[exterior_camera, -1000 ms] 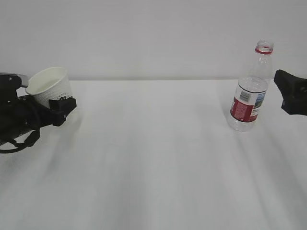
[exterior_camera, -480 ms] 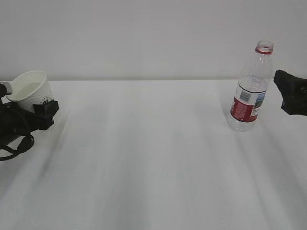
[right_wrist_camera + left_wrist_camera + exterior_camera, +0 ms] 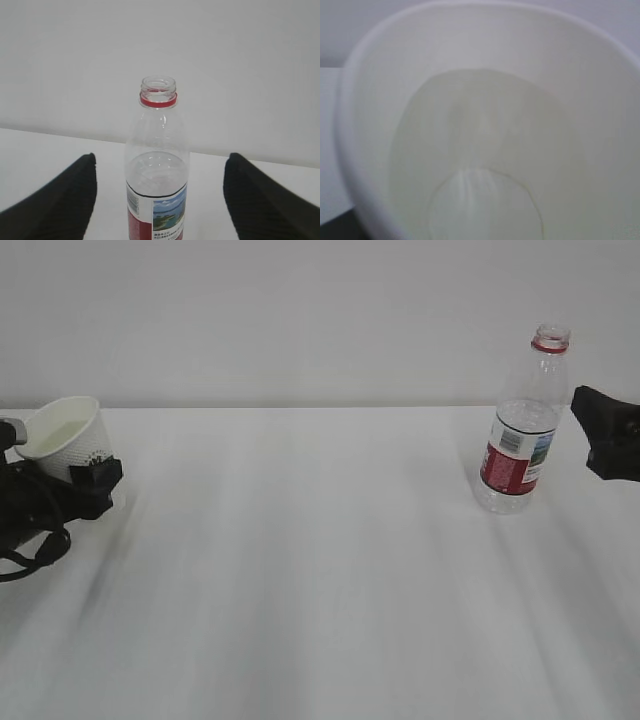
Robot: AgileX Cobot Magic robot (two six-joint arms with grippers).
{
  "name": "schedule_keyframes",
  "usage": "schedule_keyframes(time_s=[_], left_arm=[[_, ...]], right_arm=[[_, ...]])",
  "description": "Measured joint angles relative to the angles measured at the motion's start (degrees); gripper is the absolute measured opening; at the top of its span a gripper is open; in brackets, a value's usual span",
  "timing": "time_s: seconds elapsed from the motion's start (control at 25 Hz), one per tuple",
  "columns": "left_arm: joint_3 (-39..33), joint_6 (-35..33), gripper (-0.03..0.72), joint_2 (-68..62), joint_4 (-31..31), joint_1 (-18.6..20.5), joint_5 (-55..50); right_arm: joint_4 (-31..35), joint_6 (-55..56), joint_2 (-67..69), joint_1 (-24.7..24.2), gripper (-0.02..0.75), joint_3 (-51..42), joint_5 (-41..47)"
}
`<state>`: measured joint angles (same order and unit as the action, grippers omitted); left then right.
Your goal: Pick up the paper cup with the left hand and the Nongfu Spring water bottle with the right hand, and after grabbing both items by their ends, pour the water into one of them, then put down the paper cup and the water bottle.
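Fingers of my black left gripper (image 3: 85,480) hold the white paper cup (image 3: 62,436), tilted, with clear water (image 3: 485,165) inside, at the table's (image 3: 320,570) far left. My right gripper (image 3: 160,200) stands open, apart from the clear ribbed bottle (image 3: 522,425). I think pouring is done; next I set the cup down upright, gently.
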<state>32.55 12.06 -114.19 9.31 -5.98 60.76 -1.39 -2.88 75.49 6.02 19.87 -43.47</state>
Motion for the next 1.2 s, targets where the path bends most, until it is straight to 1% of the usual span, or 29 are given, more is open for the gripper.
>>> schedule_keyframes(time_s=[0.16, 0.44, 1.0, 1.08, 1.2], left_arm=[[0.0, 0.0, 0.504, -2.32, 0.0, 0.0, 2.47], [0.0, 0.0, 0.501, -5.37, -0.72, 0.0, 2.9], [0.0, -0.11, 0.497, -5.7, -1.64, 0.0, 3.69], [0.0, -0.11, 0.51, -5.7, -1.64, 0.0, 3.69], [0.0, -0.11, 0.566, -5.7, -1.64, 0.0, 3.69]], right_arm=[[-0.14, 0.0, 0.0, 0.0, 0.591, 0.0, 0.0], [-0.14, 0.0, 0.0, 0.0, 0.591, 0.0, 0.0], [-0.14, 0.0, 0.0, 0.0, 0.591, 0.0, 0.0], [-0.14, 0.0, 0.0, 0.0, 0.591, 0.0, 0.0], [-0.14, 0.0, 0.0, 0.0, 0.591, 0.0, 0.0]])
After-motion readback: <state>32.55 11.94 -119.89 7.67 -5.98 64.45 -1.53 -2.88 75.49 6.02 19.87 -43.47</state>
